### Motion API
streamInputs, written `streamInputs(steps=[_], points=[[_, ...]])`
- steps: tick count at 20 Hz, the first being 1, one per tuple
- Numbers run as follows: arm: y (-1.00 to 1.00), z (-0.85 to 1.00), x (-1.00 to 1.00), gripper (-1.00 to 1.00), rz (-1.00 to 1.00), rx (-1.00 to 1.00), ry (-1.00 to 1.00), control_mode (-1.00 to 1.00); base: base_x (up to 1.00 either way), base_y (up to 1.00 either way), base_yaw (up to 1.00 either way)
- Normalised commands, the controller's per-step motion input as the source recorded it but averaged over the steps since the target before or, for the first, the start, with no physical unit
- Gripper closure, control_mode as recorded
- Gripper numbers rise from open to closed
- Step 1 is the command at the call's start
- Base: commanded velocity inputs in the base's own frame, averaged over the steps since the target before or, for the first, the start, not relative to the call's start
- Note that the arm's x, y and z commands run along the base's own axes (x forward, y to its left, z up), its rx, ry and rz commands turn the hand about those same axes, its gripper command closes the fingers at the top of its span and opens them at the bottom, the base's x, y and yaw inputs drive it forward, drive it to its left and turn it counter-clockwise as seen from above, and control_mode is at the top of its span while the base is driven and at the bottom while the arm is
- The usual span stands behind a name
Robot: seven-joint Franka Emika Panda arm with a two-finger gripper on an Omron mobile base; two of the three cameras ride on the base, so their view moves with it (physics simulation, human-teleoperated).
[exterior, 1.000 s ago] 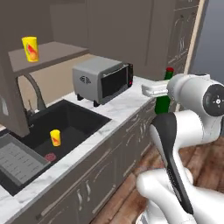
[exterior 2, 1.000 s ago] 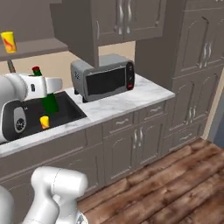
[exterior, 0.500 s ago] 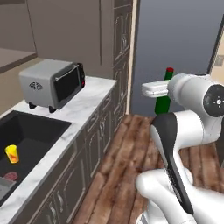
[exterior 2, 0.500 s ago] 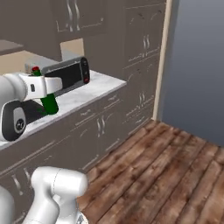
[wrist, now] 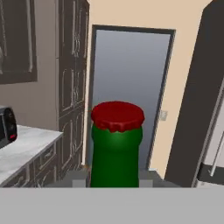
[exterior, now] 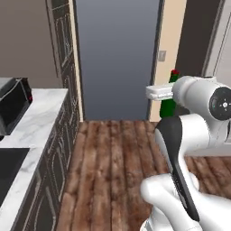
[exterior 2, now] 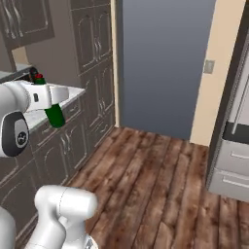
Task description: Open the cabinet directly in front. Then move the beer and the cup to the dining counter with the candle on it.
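Observation:
My gripper [exterior: 170,93] is shut on the beer [exterior: 168,107], a slim dark green bottle with a red cap. It holds the bottle upright at chest height in front of the arm. From the right base view the beer [exterior 2: 55,115] hangs tilted below the gripper [exterior 2: 48,97], in front of the counter's end. In the hand view the beer [wrist: 116,148] stands close up, red cap on top, between the fingers of the gripper [wrist: 116,181]. The cabinet, the cup, the dining counter and the candle are out of view.
A marble counter [exterior: 34,131] with a black sink [exterior: 6,168] and a microwave [exterior: 13,103] runs along the left. Ahead lies a grey doorway [exterior: 117,58] beyond wooden floor [exterior: 113,153]. Tall dark cabinets [exterior 2: 95,58] stand left of it, a steel fridge [exterior 2: 233,136] right.
The whole picture has swung: the camera turned right, so the sink, microwave and open shelf slid off to the left and the doorway came into view. The beer stays in the gripper.

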Motion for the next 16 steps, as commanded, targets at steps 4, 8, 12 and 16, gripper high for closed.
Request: streamInputs(steps=[4, 8, 12, 16], points=[[0.00, 0.00, 0.00, 1.00, 0.00, 0.00, 0.00, 1.00, 0.00, 0.00, -0.59], [0.00, 0.00, 0.00, 1.00, 0.00, 0.00, 0.00, 1.00, 0.00, 0.00, -0.60], [0.00, 0.00, 0.00, 1.00, 0.00, 0.00, 0.00, 1.00, 0.00, 0.00, -0.61], [0.00, 0.00, 0.00, 1.00, 0.00, 0.00, 0.00, 1.00, 0.00, 0.00, -0.60]])
